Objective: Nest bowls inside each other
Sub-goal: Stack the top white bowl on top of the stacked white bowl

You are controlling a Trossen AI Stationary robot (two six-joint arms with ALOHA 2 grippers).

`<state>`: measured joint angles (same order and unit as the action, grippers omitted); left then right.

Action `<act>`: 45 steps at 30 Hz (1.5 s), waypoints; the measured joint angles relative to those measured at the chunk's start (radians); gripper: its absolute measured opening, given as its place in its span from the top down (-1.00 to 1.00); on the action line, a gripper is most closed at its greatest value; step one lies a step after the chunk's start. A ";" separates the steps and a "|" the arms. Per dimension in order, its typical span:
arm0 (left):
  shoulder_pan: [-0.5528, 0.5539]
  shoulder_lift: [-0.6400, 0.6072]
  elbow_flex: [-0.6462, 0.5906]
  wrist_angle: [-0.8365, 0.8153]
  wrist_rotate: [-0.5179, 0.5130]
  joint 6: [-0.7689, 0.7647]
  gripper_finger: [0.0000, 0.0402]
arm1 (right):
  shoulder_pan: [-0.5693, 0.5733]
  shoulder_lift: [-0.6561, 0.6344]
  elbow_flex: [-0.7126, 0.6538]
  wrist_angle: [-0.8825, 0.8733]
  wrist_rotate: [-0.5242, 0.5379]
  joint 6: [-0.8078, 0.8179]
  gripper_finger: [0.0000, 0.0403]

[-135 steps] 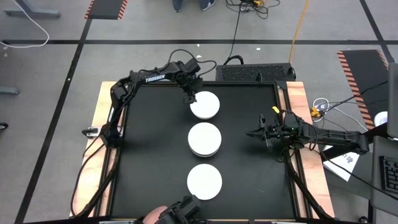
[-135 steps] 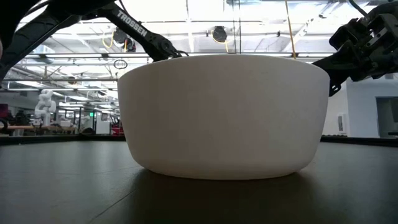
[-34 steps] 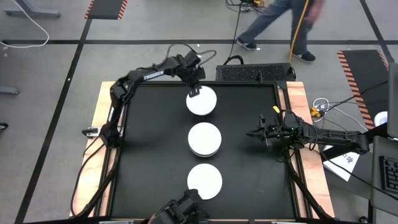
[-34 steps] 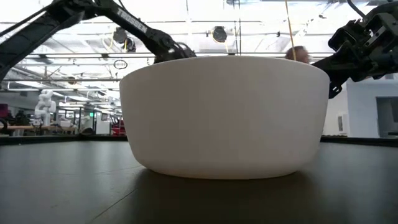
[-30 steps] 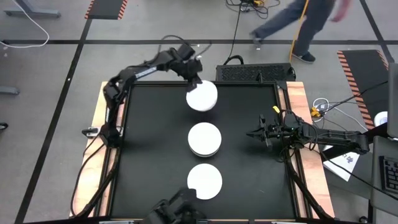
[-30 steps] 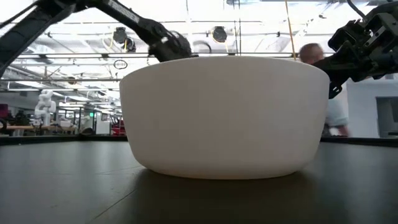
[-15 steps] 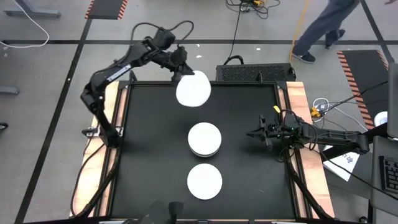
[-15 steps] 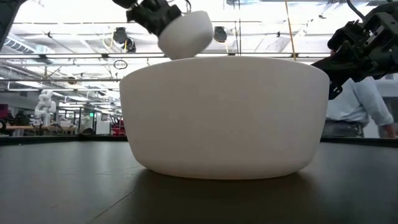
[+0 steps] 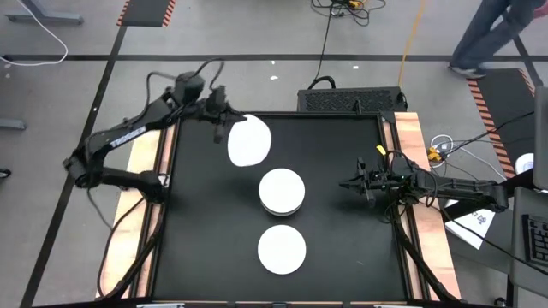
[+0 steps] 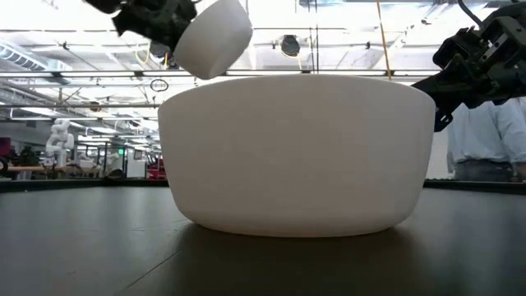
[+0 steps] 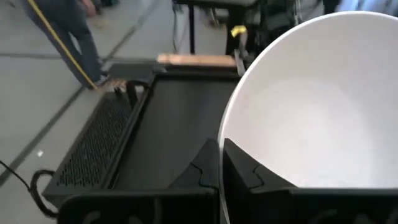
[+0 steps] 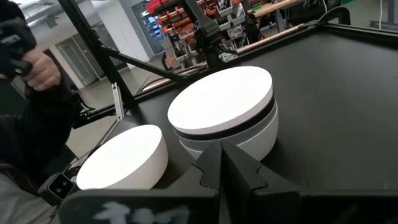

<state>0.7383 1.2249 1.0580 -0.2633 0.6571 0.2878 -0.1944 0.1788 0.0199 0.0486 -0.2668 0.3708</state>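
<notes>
My left gripper (image 9: 221,130) is shut on a white bowl (image 9: 248,141) and holds it high over the table's far left part; in the low view this bowl (image 10: 212,37) hangs tilted above the others. A stack of bowls (image 9: 282,191) sits at the table's middle, white on top with a dark rim (image 12: 239,126) under it. A single white bowl (image 9: 282,249) stands on its base near the front edge and fills the low view (image 10: 296,152). My right gripper (image 9: 347,183) waits shut, right of the stack and clear of it. My left gripper (image 11: 219,165) pinches the white bowl's rim (image 11: 219,140), with one finger (image 11: 245,174) inside the bowl and one finger (image 11: 202,171) outside its wall. The fingers come from the table's left side. The bowl is lifted clear and tilted.
A black perforated box (image 9: 351,100) stands past the table's far edge. Wooden borders (image 9: 409,145) run along the table's sides. A person (image 9: 501,26) walks on the floor beyond the far right corner, and another person's hand (image 12: 37,65) shows by the near edge.
My left gripper has risen high off the table with the white bowl and swung toward the table's left edge. The bowl, which sat at the far middle, now hangs clear and tipped. A person has walked right across the floor behind the table.
</notes>
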 joint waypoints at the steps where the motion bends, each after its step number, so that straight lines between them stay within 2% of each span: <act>1: 0.005 -0.030 -0.047 0.045 0.001 -0.025 1.00 | 0.000 0.000 0.000 0.000 0.000 0.000 1.00; 5: 0.019 -0.122 -0.213 0.175 0.000 -0.083 1.00 | 0.000 0.000 0.000 0.003 0.000 -0.005 1.00; 10: 0.018 -0.189 -0.353 0.305 0.016 -0.153 1.00 | 0.000 0.000 0.000 0.013 0.001 -0.008 1.00; 14: 0.000 -0.213 -0.464 0.481 0.033 -0.236 1.00 | 0.000 0.000 0.000 0.025 0.001 -0.013 1.00; 19: -0.079 -0.210 -0.542 0.675 0.102 -0.325 1.00 | 0.000 0.000 0.000 0.035 0.001 -0.016 1.00; 22: -0.144 -0.208 -0.543 0.704 0.091 -0.341 1.00 | 0.000 0.000 0.000 0.037 0.002 -0.010 1.00; 25: -0.196 -0.203 -0.510 0.706 0.047 -0.351 1.00 | 0.000 0.000 0.000 0.041 0.003 -0.007 1.00; 28: -0.228 -0.166 -0.457 0.686 0.060 -0.341 1.00 | 0.000 0.000 0.000 0.043 0.004 -0.013 1.00; 33: -0.256 -0.033 -0.306 0.561 0.070 -0.294 1.00 | 0.000 0.000 0.000 0.045 0.006 -0.019 1.00; 38: -0.284 0.141 -0.104 0.365 0.061 -0.236 1.00 | 0.000 0.000 0.000 0.045 0.007 -0.018 1.00; 45: -0.337 0.341 0.155 0.030 -0.044 -0.112 1.00 | 0.000 0.000 0.000 0.045 0.005 -0.016 1.00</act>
<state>0.4011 1.5658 1.2134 -0.2331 0.6135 0.1759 -0.1944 0.1789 0.0198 0.0933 -0.2617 0.3546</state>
